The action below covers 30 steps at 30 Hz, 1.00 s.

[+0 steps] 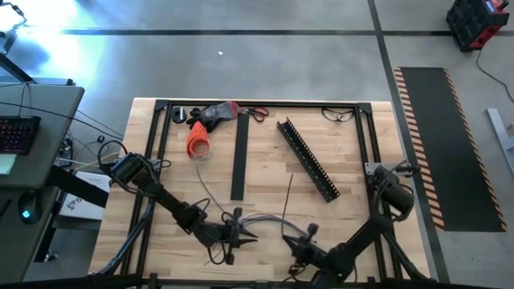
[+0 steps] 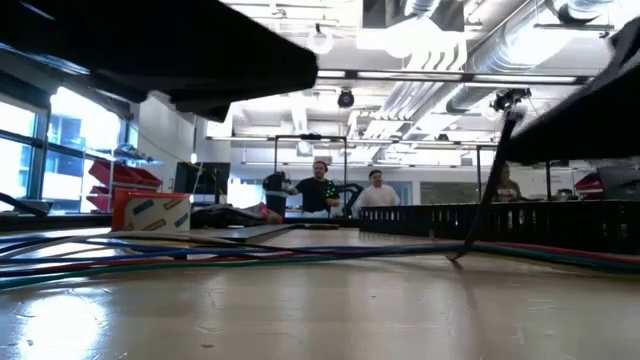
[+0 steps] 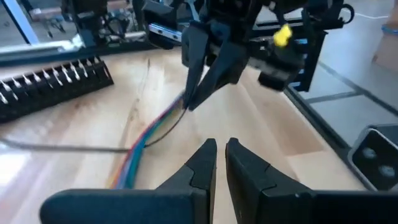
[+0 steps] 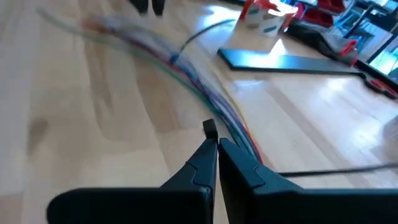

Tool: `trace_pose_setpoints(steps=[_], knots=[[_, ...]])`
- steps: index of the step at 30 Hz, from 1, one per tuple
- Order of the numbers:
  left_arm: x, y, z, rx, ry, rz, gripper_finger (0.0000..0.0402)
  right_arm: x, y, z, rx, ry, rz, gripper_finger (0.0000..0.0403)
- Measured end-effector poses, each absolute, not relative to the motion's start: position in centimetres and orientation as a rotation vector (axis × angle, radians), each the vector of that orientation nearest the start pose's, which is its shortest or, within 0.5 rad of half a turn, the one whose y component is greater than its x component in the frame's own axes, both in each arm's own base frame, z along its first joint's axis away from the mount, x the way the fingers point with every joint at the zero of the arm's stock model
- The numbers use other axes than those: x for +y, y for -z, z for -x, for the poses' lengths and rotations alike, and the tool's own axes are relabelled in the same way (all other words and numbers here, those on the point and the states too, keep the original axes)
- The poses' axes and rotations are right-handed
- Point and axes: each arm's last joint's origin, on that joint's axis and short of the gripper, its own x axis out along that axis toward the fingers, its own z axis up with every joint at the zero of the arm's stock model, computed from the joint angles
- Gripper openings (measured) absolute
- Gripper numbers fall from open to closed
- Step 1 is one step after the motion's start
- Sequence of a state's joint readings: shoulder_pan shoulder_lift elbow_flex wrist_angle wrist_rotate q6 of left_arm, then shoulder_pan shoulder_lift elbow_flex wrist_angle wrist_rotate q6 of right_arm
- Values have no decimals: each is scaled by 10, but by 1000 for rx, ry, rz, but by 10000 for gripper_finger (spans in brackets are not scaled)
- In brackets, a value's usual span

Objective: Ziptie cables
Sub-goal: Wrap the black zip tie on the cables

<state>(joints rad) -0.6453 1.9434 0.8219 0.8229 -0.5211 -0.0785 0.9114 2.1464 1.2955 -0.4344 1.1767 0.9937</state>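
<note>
Near the front edge of the wooden bench [image 1: 265, 185], left of centre, the left claw [image 1: 238, 234] sits low over the wood with its two dark fingers drawn close together, only a thin gap between them, clamped on nothing. Just beside it to the right lie the cables [image 1: 261, 218], a loose bunch of thin wires in mixed colours running across the front middle of the bench between the two claws, with some ends trailing toward the left claw. To the right of the bunch, also near the front edge, the right claw [image 1: 303, 241] points at the cables; its fingers are together, their tips right at the bunch where it passes, though whether they pinch a wire cannot be told. Farther back, near the bench's centre, a flat black strip [image 1: 238, 157] lies lengthwise. Right of it a long black comb-toothed channel [image 1: 307, 159] lies diagonally. At the back left edge rests an orange tape dispenser [image 1: 197, 141], with red-handled scissors [image 1: 255, 113] along the back edge.
</note>
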Motion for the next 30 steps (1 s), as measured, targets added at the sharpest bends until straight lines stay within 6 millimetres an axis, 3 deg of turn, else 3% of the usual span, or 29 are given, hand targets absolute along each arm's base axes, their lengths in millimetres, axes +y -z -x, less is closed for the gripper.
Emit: trace_pose_setpoints(steps=[8, 15, 21, 30], knots=[[-212, -122, -339, 216, 136, -267, 30, 289, -134, -255, 403, 466, 74, 0], [-214, -115, -363, 201, 29, -286, 96, 294, -145, -259, 436, 386, 59, 0], [-219, -119, -369, 187, 126, -247, 137, 300, -149, -263, 416, 343, 53, 0], [-218, -104, -374, 213, 122, -235, 123, 304, -153, -269, 418, 279, 71, 0]])
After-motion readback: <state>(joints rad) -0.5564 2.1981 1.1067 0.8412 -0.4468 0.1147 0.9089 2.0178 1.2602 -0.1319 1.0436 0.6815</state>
